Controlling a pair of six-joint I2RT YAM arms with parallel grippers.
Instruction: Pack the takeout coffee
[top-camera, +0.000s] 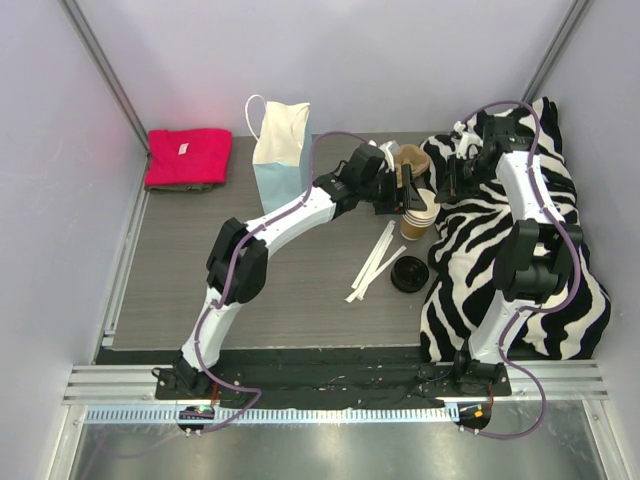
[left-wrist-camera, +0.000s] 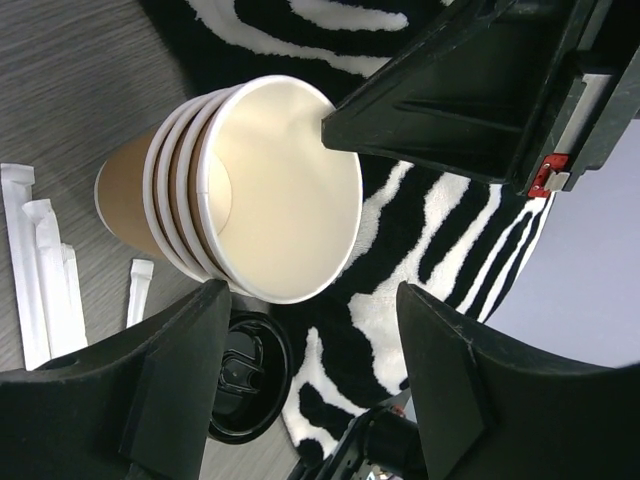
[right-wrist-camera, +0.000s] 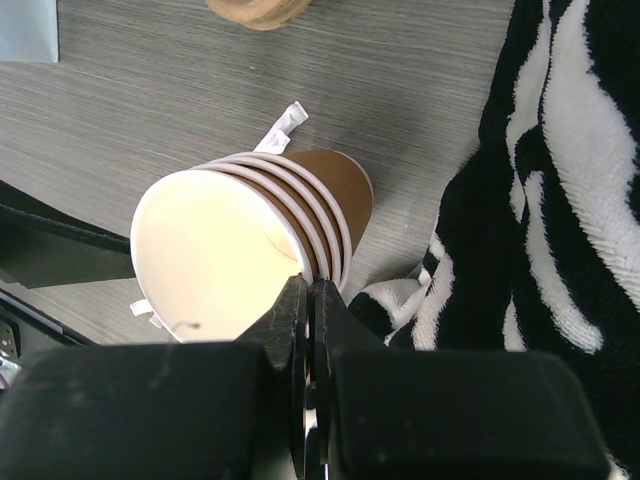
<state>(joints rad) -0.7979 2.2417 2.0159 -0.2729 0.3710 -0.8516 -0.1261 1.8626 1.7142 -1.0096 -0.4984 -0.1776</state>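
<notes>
My left gripper (left-wrist-camera: 310, 300) stands with fingers apart, facing nested cups (left-wrist-camera: 280, 190); right gripper (right-wrist-camera: 305, 295) pinches their rim. Lid (left-wrist-camera: 245, 375), straws (left-wrist-camera: 30, 260) and zebra blanket (right-wrist-camera: 560, 200) crowd close.

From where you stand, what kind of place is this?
Probably a robot test cell staged for coffee packing: plain pale walls enclose a grey table with an aluminium rail, and a stack of tan paper cups stands near a light blue paper bag.
</notes>
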